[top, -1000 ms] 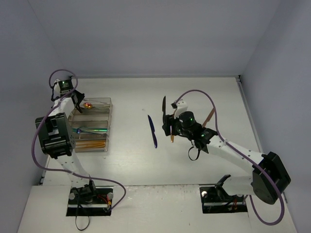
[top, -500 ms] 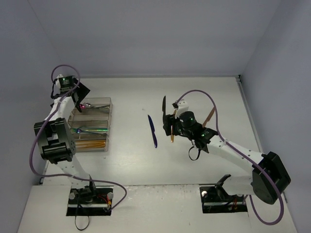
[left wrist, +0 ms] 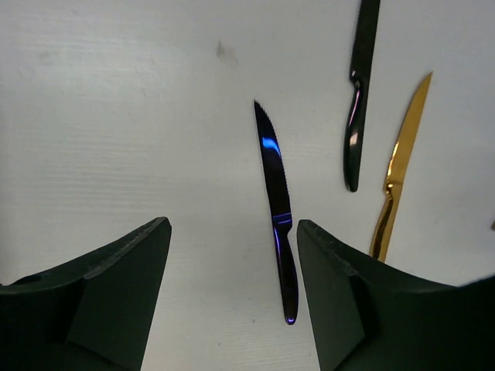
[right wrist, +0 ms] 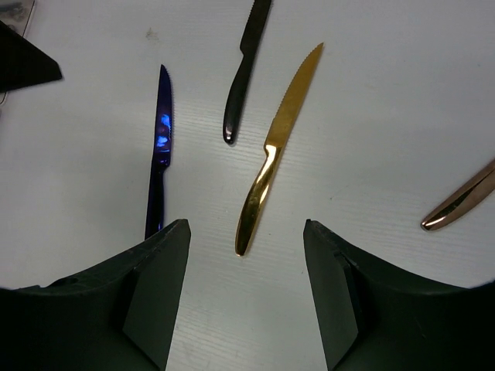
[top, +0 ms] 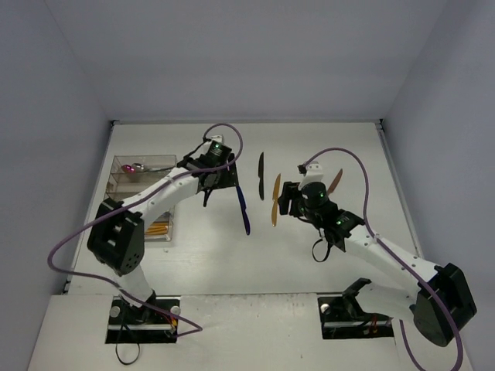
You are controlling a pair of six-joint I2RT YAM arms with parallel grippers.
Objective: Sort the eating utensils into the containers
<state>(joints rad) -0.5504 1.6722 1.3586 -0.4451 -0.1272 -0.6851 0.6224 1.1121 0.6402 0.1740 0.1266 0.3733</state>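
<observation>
Two robot arms hover over a white table scattered with cutlery, both with jaws apart and holding nothing. The left gripper reaches from the left of the overhead frame toward its centre and hangs above a blue knife. In the left wrist view that knife lies between the two dark fingers, nearer the right-hand one, with its serrated blade pointing to the top of the frame. The right gripper, right of centre in the overhead frame, is over a gold knife. In the right wrist view the knife's handle end lies between the spread fingertips. A black knife lies between the blue and gold ones, toward the top of that frame, touching neither. A copper utensil enters at the right edge with only its handle end in view. The three knives lie roughly parallel in the middle of the overhead frame, well apart from the clear compartment tray at the left. There a pink spoon lies in the topmost compartment and gold chopsticks show in the lowest. The left arm hides part of the tray.
</observation>
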